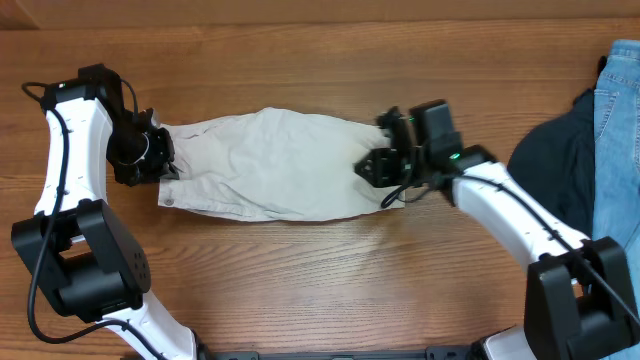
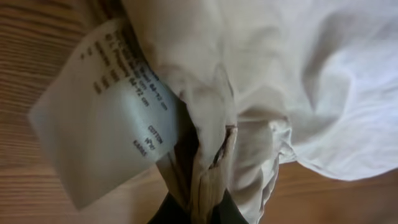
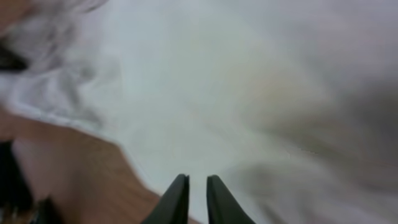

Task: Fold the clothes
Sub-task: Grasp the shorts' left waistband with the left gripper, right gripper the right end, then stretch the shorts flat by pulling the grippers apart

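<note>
Centrally on the brown wooden table (image 1: pixel 300 270), a pair of cream cotton shorts (image 1: pixel 265 160) lies stretched sideways and rumpled, with a dark navy garment (image 1: pixel 555 165) and blue denim jeans (image 1: pixel 618 130) well apart at the right edge. The left gripper (image 1: pixel 150 155) is clamped on a fold at the shorts' left end, beside a white printed care tag (image 2: pixel 106 112). The right gripper (image 1: pixel 378 168) sits over the right end, jaws nearly together; blur hides whether cloth is caught.
</note>
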